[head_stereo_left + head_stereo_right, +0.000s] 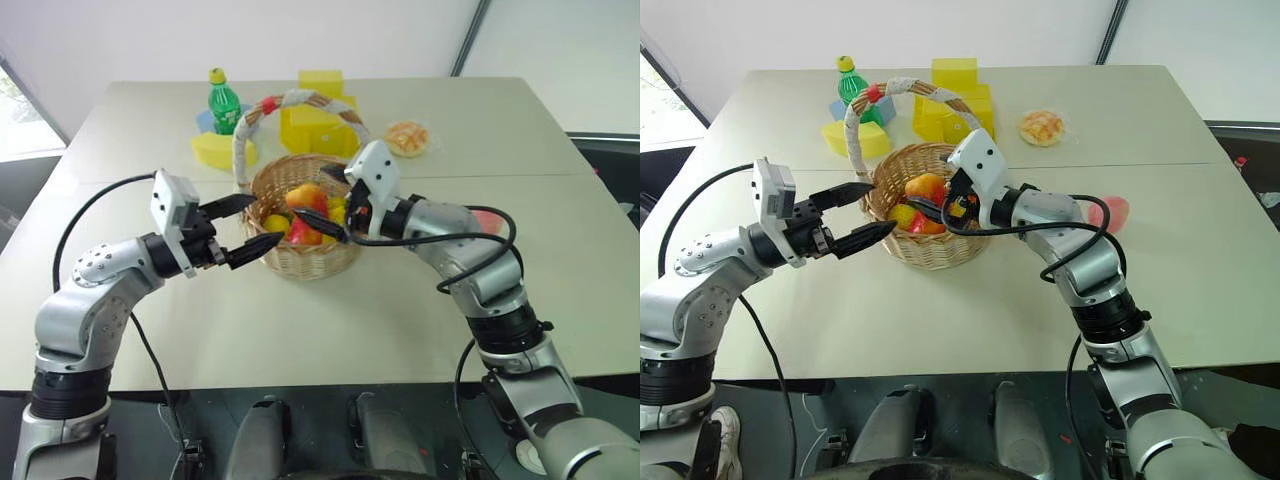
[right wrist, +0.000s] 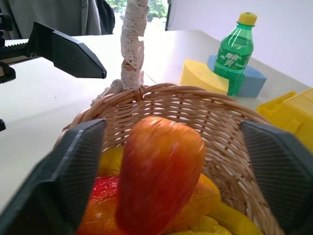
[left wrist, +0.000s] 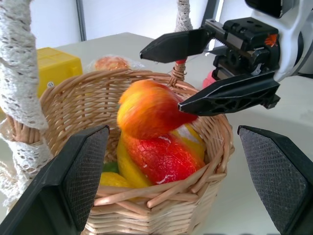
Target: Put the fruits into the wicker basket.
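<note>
Reaching over the wicker basket point(image 1: 300, 255) from the right, the right tool point(image 1: 333, 200) had its two black fingers spread wide above the fruit, gripping nothing. Between those fingers in the right wrist view sat the red-and-yellow mango point(image 2: 159, 178), blurred, standing on end atop the pile inside the basket and apart from both fingers. Under it lay a red fruit point(image 3: 164, 156) and some yellow pieces point(image 3: 115, 178), all within the woven rim. The left tool point(image 1: 245, 228) hung just beside the basket's left wall, fingers likewise spread and empty, pointing toward the basket. The basket stood near the middle of the pale surface point(image 1: 330, 330), its tall wrapped handle point(image 1: 245, 140) arching over it. Behind it were yellow blocks point(image 1: 315, 125), a green bottle point(image 1: 223, 103) with a yellow cap, and a blue piece beside the bottle. A round golden bun point(image 1: 407, 137) lay farther back on the right. A pink peach point(image 1: 1112, 212) rested on the surface behind the right forearm, well apart from the basket.
</note>
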Motion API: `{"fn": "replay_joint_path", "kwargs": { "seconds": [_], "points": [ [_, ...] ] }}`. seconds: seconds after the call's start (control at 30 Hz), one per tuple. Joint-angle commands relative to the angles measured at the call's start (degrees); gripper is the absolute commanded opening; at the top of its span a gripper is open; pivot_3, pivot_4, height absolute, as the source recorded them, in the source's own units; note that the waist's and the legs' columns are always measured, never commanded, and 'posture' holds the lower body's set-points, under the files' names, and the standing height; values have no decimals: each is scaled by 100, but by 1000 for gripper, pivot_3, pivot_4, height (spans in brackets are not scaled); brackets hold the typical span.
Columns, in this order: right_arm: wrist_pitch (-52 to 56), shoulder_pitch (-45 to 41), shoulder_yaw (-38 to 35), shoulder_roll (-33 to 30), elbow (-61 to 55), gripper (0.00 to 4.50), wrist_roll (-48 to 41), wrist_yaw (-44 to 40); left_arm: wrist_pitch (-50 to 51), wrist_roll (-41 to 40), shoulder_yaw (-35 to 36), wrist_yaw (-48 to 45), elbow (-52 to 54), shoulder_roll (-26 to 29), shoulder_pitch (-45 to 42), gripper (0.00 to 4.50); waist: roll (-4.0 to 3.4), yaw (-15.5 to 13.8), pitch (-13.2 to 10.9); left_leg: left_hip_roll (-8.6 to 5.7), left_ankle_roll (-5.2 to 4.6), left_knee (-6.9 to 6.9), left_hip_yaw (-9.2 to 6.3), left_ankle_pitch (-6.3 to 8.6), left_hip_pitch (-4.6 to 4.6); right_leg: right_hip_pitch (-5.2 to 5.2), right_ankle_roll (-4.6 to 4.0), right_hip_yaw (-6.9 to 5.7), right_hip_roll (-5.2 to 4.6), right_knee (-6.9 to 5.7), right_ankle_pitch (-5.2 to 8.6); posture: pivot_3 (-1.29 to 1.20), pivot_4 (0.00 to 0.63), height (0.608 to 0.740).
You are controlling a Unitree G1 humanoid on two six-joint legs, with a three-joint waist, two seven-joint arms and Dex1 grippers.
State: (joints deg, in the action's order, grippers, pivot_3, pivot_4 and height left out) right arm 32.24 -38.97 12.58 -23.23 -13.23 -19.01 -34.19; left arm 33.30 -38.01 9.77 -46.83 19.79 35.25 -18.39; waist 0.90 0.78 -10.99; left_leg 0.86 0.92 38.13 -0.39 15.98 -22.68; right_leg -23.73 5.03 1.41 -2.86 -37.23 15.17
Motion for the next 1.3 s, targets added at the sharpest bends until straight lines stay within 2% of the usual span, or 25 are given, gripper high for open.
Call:
{"fn": "replay_joint_path", "kwargs": {
  "seconds": [0.03, 0.17, 0.2, 0.33, 0.53, 0.9, 1.07, 1.1, 1.2, 1.23, 1.3],
  "points": [
    [-306, 392, -546, -398, -1080, 4463, -454, -574, -70, -100, -13, 17, 228, -38, -84, 4500, 0, -21, 0, 0, 0, 0, -2, 0, 0, 1, 0, -1, 2, 0, 0, 0, 150, 740],
    [331, 1394, -1623, -960, -2010, 4463, -1615, -837, -74, -124, -86, -29, 186, -96, -178, 4500, 1, -20, 0, 0, -3, -1, -10, 2, -1, 8, 0, -5, 1, 6, 0, 0, 150, 740],
    [412, 1663, -1911, -1100, -2005, 4463, -1652, -760, -76, -128, -127, -49, 164, -120, -212, 4500, 1, -17, 0, 0, -4, -1, -7, 2, 2, 11, 0, -3, 0, 7, 0, 0, 150, 740],
    [132, 2318, -2504, -1439, -895, 4463, -683, -23, -126, -63, -353, -131, 40, -274, -378, 4500, 4, 10, 0, -2, -3, 0, 4, 2, 31, 35, -1, 0, 4, 9, 1, 0, 150, 740],
    [-512, 1885, -2610, -1054, 1280, 4463, 342, 1272, -156, -6, -534, -119, -81, -495, -582, 4500, 0, 43, 0, 0, 1, -1, 17, -1, 37, 26, -2, 13, 30, -1, 1, 0, 150, 740],
    [-1221, 1289, -2431, -724, 2772, 4463, 861, 1573, -121, -24, -667, -57, 82, -618, -576, 4500, -3, 20, 1, 1, 2, -5, 13, -1, 26, 18, -1, 16, 26, 0, 1, 0, 150, 740],
    [-1433, 1216, -2407, -716, 3099, 4463, 1013, 1601, -128, -27, -700, -48, 80, -654, -608, 4500, -3, 18, 1, 1, 2, -5, 13, -1, 26, 18, -2, 16, 25, 0, 1, 0, 150, 740],
    [-1449, 1217, -2415, -714, 3102, 3948, 1010, 1600, -132, -25, -700, -55, 72, -655, -612, 4500, -3, 21, 1, 1, 2, -5, 14, -1, 26, 18, -2, 16, 25, 0, 1, 0, 150, 740],
    [-1500, 1248, -2418, -738, 3035, 2846, 1045, 1634, -139, -26, -695, -72, 58, -655, -619, 4500, -3, 27, 1, 2, 2, -5, 13, -1, 26, 18, -2, 16, 26, 0, 1, 0, 150, 740],
    [-1577, 1298, -2367, -797, 2890, 2649, 1109, 1596, -140, -26, -689, -72, 55, -652, -620, 4500, -3, 25, 1, 2, 2, -5, 13, -1, 26, 18, -2, 16, 27, 0, 1, 0, 150, 740],
    [-1664, 1420, -2268, -894, 2467, 2649, 1141, 1391, -142, -32, -648, -70, 51, -630, -607, 4500, -3, 20, 0, 2, 2, -5, 13, -1, 26, 18, -2, 16, 26, 0, 1, 0, 150, 740]
  ]
}}
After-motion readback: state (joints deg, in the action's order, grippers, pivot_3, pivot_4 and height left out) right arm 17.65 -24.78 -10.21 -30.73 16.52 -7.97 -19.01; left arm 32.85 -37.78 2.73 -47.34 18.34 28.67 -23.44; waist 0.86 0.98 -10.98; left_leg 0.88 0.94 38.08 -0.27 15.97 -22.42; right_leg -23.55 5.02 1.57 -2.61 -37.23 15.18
